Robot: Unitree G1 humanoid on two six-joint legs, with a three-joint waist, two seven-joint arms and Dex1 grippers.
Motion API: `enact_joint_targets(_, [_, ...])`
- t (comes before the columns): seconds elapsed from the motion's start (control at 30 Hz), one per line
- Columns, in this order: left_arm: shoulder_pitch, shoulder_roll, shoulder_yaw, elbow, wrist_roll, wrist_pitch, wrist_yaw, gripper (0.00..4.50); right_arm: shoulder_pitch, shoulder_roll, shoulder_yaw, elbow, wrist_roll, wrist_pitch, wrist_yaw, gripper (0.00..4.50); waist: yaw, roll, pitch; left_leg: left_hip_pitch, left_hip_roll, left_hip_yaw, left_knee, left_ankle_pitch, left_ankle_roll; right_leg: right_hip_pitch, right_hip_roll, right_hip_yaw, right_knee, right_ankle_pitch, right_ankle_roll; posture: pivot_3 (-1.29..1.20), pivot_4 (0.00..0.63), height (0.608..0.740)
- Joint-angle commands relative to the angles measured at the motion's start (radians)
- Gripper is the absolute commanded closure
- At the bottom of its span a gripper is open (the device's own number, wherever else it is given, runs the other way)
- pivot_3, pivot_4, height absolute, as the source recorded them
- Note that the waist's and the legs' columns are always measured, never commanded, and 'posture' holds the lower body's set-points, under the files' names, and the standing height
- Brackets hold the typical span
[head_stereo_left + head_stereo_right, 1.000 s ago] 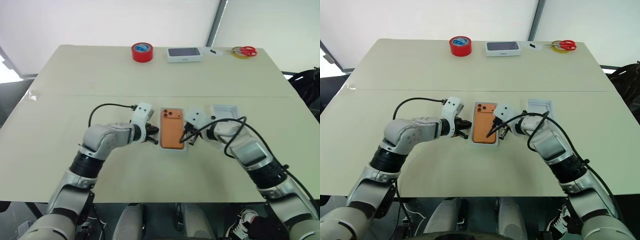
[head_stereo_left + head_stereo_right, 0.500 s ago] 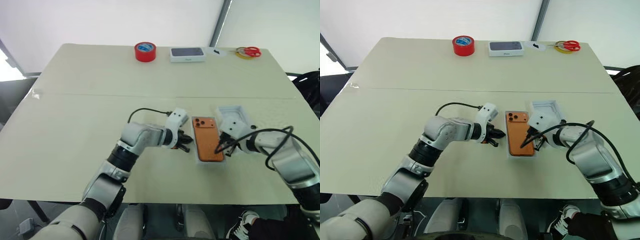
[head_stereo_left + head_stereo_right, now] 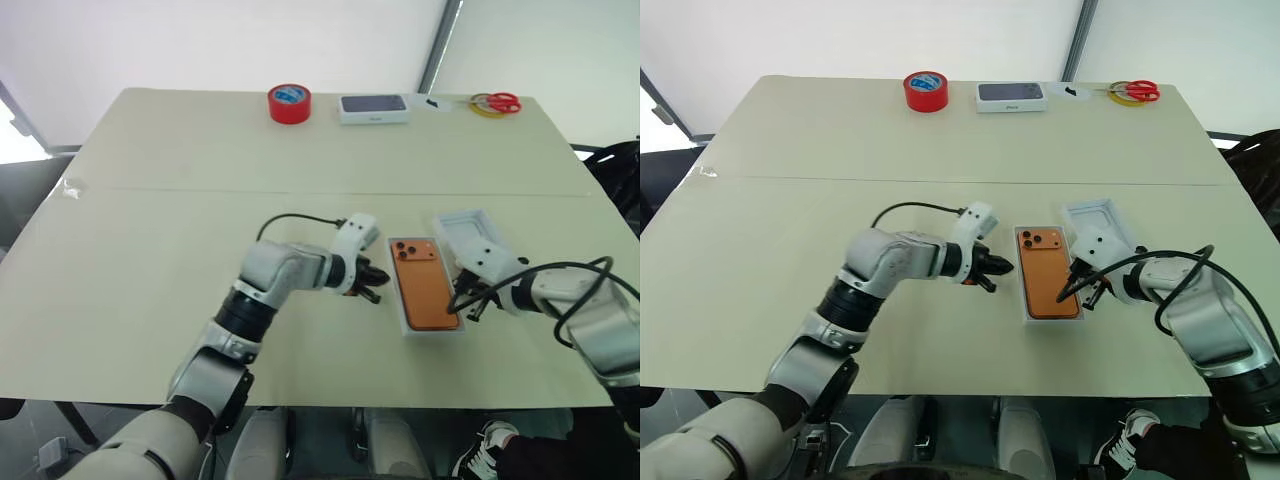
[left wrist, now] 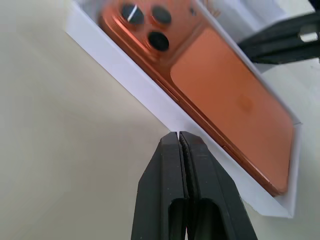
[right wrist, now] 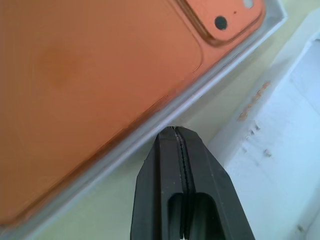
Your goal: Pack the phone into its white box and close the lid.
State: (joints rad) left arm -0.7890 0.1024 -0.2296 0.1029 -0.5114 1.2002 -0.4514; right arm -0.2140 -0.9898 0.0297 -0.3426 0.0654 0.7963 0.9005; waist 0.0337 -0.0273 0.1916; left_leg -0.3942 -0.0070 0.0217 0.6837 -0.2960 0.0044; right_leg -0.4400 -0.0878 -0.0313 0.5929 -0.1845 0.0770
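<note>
The orange phone [image 3: 425, 297] lies back up, lenses at the far end, inside the white box [image 4: 130, 70] at the table's middle right. My left gripper [image 3: 372, 284] is shut and empty, its tips right at the box's left outer wall. My right gripper [image 3: 470, 306] is also shut and empty. It sits at the box's right wall, in the gap between the box and the lid [image 3: 468, 232]. The lid lies open side up just beyond and to the right of the box. I cannot tell whether either gripper touches the wall.
Along the table's far edge stand a red tape roll [image 3: 289, 103], a closed white box with a dark top [image 3: 374, 108] and red-handled scissors [image 3: 495, 102] on a yellow ring. A seam runs across the table's middle.
The view has shifted. Both shut grippers have moved right, and the box with the phone has slid a little right, its near end swinging rightward.
</note>
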Motion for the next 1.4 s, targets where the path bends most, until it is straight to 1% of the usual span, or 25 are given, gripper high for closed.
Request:
enact_joint_targets(0.03, [0.042, 0.057, 0.068, -0.116, -0.025, 0.034, -0.01, 4.5, 0.013, -0.054, -0.087, -0.045, 0.058, -0.015, 0.057, 3.99, -0.002, 0.0, 0.0, 0.0, 0.0, 0.0, 0.0, 0.0, 0.0, 0.0, 0.0, 0.0, 0.0, 0.0, 0.0, 0.0, 0.15, 0.732])
enact_joint_targets(0.07, [0.064, 0.089, 0.074, -0.15, -0.023, 0.032, -0.016, 4.5, 0.011, -0.068, -0.096, -0.045, 0.065, -0.016, 0.065, 3.67, -0.003, 0.0, 0.0, 0.001, 0.001, 0.0, 0.0, 0.0, 0.0, 0.0, 0.001, 0.0, 0.0, 0.0, 0.0, 0.0, 0.15, 0.732])
enact_joint_targets(0.1, [0.083, 0.119, 0.075, -0.182, -0.019, 0.026, -0.025, 4.5, 0.003, -0.078, -0.101, -0.041, 0.067, -0.015, 0.066, 3.23, -0.004, 0.0, 0.0, 0.001, 0.001, 0.0, 0.0, 0.0, 0.0, 0.0, 0.001, 0.0, 0.001, 0.0, 0.0, 0.0, 0.15, 0.732])
enact_joint_targets(0.17, [0.127, 0.181, 0.06, -0.244, -0.004, -0.02, -0.053, 4.5, -0.041, -0.074, -0.094, -0.016, 0.072, 0.013, 0.048, 2.18, -0.009, 0.0, 0.0, 0.002, 0.001, 0.0, 0.0, 0.0, 0.0, 0.001, 0.001, 0.0, 0.001, 0.0, 0.0, 0.0, 0.15, 0.732])
enact_joint_targets(0.2, [0.159, 0.202, 0.056, -0.281, 0.007, -0.089, -0.077, 4.5, -0.072, -0.062, -0.087, 0.0, 0.081, 0.042, 0.039, 1.73, -0.009, 0.0, 0.0, 0.002, 0.001, 0.0, 0.0, 0.0, 0.0, 0.0, 0.001, 0.0, 0.001, 0.0, 0.0, 0.0, 0.15, 0.732])
enact_joint_targets(0.3, [0.244, 0.269, 0.024, -0.376, 0.055, -0.298, -0.159, 4.5, -0.154, -0.05, -0.036, 0.054, 0.079, 0.125, 0.02, 1.73, -0.02, 0.0, 0.0, 0.002, 0.001, 0.0, 0.001, 0.0, -0.001, 0.001, 0.0, 0.0, 0.001, 0.0, -0.001, 0.0, 0.15, 0.732])
enact_joint_targets(0.43, [0.327, 0.396, -0.031, -0.482, 0.083, -0.47, -0.33, 4.5, -0.312, 0.023, 0.009, 0.215, 0.096, 0.255, -0.018, 1.73, -0.021, 0.001, 0.0, 0.001, 0.001, 0.001, 0.0, 0.0, -0.001, 0.0, 0.0, 0.001, 0.001, 0.001, -0.002, 0.0, 0.15, 0.732])
enact_joint_targets(0.53, [0.363, 0.455, -0.044, -0.523, 0.087, -0.554, -0.416, 4.5, -0.375, 0.048, 0.051, 0.308, 0.088, 0.278, -0.026, 1.73, -0.02, 0.001, 0.0, 0.001, 0.001, 0.002, 0.0, 0.0, -0.001, 0.0, -0.001, 0.002, 0.001, 0.001, -0.003, 0.0, 0.15, 0.732])
enact_joint_targets(0.67, [0.375, 0.457, -0.035, -0.528, 0.069, -0.577, -0.45, 4.5, -0.428, 0.068, 0.086, 0.371, 0.1, 0.292, -0.018, 1.73, -0.02, 0.002, 0.0, 0.0, 0.001, 0.002, 0.001, 0.0, -0.001, 0.0, -0.001, 0.001, 0.001, 0.001, -0.002, 0.0, 0.15, 0.732])
enact_joint_targets(0.87, [0.389, 0.465, -0.059, -0.527, 0.11, -0.606, -0.465, 4.5, -0.474, 0.082, 0.135, 0.406, 0.099, 0.308, -0.021, 1.73, -0.023, 0.002, 0.0, 0.001, 0.001, 0.002, 0.0, 0.0, 0.0, 0.0, 0.001, 0.001, 0.001, 0.001, -0.002, 0.0, 0.15, 0.732])
enact_joint_targets(1.1, [0.388, 0.457, -0.064, -0.519, 0.115, -0.617, -0.464, 4.5, -0.541, 0.122, 0.19, 0.458, 0.101, 0.401, -0.05, 1.73, -0.023, 0.002, 0.0, 0.001, 0.001, 0.002, 0.0, 0.0, 0.0, 0.0, 0.001, 0.001, 0.002, 0.001, -0.002, 0.0, 0.15, 0.732])
enact_joint_targets(1.2, [0.387, 0.455, -0.065, -0.511, 0.121, -0.627, -0.465, 4.5, -0.591, 0.152, 0.196, 0.501, 0.109, 0.465, -0.068, 2.54, -0.023, 0.002, 0.0, 0.001, 0.001, 0.002, 0.001, 0.0, 0.0, 0.0, 0.001, 0.002, 0.002, 0.001, -0.002, 0.0, 0.15, 0.732])
enact_joint_targets(1.23, [0.387, 0.454, -0.065, -0.511, 0.122, -0.63, -0.465, 4.5, -0.602, 0.158, 0.197, 0.512, 0.11, 0.48, -0.072, 3.08, -0.023, 0.002, 0.0, 0.001, 0.001, 0.002, 0.001, 0.0, 0.0, 0.0, 0.001, 0.002, 0.002, 0.001, -0.002, 0.0, 0.15, 0.732])
enact_joint_targets(1.27, [0.388, 0.453, -0.065, -0.511, 0.123, -0.632, -0.465, 4.5, -0.609, 0.16, 0.199, 0.519, 0.11, 0.488, -0.074, 3.53, -0.023, 0.002, 0.0, 0.001, 0.001, 0.002, 0.001, 0.0, 0.0, 0.0, 0.001, 0.002, 0.002, 0.001, -0.002, 0.0, 0.15, 0.732])
enact_joint_targets(1.3, [0.391, 0.453, -0.064, -0.512, 0.124, -0.634, -0.466, 4.5, -0.615, 0.162, 0.201, 0.523, 0.111, 0.495, -0.076, 4.12, -0.023, 0.002, 0.0, 0.001, 0.001, 0.002, 0.001, 0.0, 0.0, 0.0, 0.001, 0.001, 0.002, 0.001, -0.002, 0.0, 0.15, 0.732])
enact_joint_targets(1.33, [0.394, 0.452, -0.063, -0.513, 0.125, -0.636, -0.466, 4.5, -0.622, 0.164, 0.2, 0.527, 0.114, 0.507, -0.078, 4.45, -0.022, 0.002, 0.0, 0.001, 0.001, 0.002, 0.001, 0.0, 0.0, 0.0, 0.001, 0.001, 0.002, 0.001, -0.002, 0.0, 0.15, 0.732])
enact_joint_targets(1.4, [0.401, 0.45, -0.062, -0.514, 0.13, -0.639, -0.462, 4.5, -0.634, 0.165, 0.193, 0.531, 0.118, 0.519, -0.083, 4.45, -0.022, 0.002, 0.0, 0.001, 0.001, 0.002, 0.0, 0.0, 0.0, 0.0, 0.001, 0.001, 0.002, 0.001, -0.002, 0.0, 0.15, 0.732])
